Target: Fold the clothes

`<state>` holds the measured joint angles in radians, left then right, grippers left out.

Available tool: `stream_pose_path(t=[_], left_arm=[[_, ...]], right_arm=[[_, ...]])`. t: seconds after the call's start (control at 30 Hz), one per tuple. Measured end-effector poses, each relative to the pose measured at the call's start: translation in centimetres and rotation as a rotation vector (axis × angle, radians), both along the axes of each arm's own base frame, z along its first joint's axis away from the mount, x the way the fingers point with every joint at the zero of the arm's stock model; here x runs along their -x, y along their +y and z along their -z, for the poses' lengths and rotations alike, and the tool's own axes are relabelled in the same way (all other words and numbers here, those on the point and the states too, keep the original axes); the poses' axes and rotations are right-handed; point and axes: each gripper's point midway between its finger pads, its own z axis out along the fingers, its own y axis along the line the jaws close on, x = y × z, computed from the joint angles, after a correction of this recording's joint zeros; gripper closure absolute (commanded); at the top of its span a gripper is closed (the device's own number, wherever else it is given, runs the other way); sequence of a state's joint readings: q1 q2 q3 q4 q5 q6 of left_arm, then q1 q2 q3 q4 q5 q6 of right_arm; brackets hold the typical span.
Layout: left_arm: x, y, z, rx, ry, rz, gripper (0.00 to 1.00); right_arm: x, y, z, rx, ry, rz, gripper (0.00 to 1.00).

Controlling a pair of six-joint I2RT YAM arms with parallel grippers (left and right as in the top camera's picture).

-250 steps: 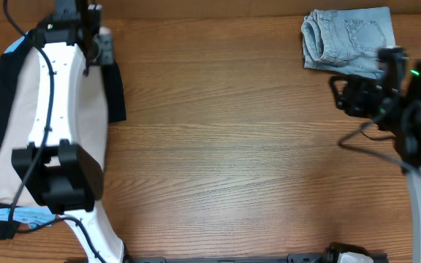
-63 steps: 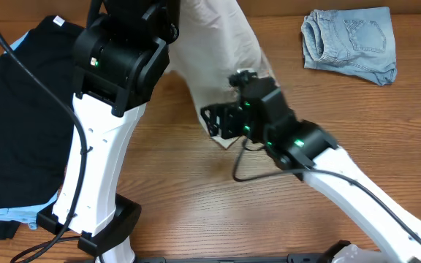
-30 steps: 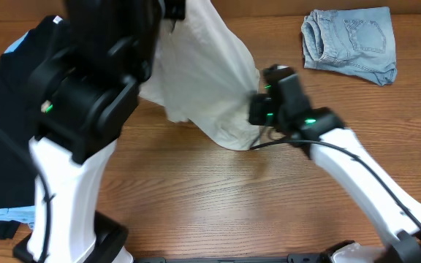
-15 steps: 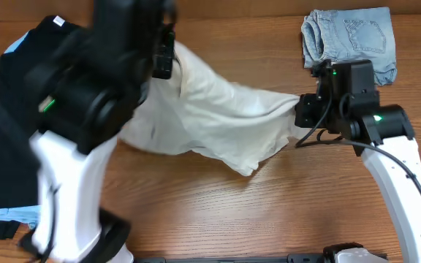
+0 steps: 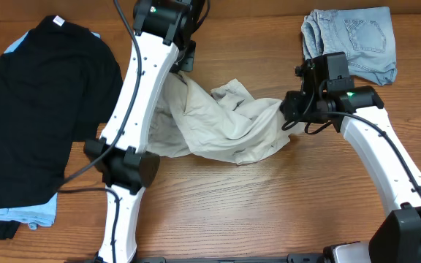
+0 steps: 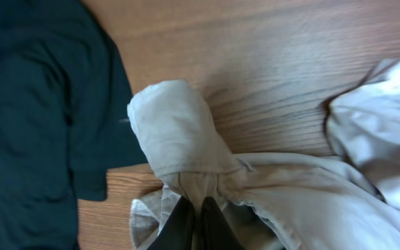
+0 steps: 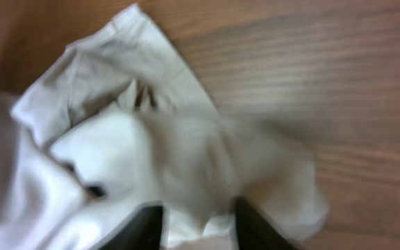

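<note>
Overhead: the khaki shorts [image 5: 225,124] lie rumpled mid-table, between the black T-shirt [image 5: 42,109] and the denim shorts [image 5: 357,40]. Their long axis runs from the far-left end, where my left gripper [image 5: 183,64] pinches a bunched fold with fingers pressed together, across to the right edge. There my right gripper [image 5: 287,115] sits with jaws apart, cloth between them but not visibly clamped. By my reading, the right arm is nearest the free edge and should take it to spread the garment flat.
</note>
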<state>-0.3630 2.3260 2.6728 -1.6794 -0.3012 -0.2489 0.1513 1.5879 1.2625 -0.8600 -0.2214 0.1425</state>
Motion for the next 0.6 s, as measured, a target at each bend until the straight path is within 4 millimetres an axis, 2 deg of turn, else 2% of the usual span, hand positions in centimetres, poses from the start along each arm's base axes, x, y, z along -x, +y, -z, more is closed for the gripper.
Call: stream_pose_path(t=[0.07, 0.2, 0.4, 0.47, 0.6], left_arm=[[-0.5, 0.7, 1.5, 0.004, 0.031, -0.024, 0.96], [-1.5, 2.1, 2.0, 0.036, 0.029, -0.065, 0.96], [-2.6, 4.8, 2.1, 0.119, 0.022, -0.133, 0.96], [-2.8, 5.7, 2.1, 0.145, 0.019, -0.155, 0.96], [-3.6, 6.8, 2.0, 0.179, -0.001, -0.178, 0.96]], right_arm=[[0.7, 0.6, -0.3, -0.037, 0.030, -0.012, 0.52], [2.7, 2.1, -0.6, -0.099, 0.110, -0.037, 0.50], [6.9, 7.2, -0.2, -0.113, 0.211, -0.154, 0.49], [8.2, 8.9, 0.3, -0.102, 0.227, -0.190, 0.45], [9.6, 11.2, 1.7, -0.034, 0.209, -0.229, 0.43]])
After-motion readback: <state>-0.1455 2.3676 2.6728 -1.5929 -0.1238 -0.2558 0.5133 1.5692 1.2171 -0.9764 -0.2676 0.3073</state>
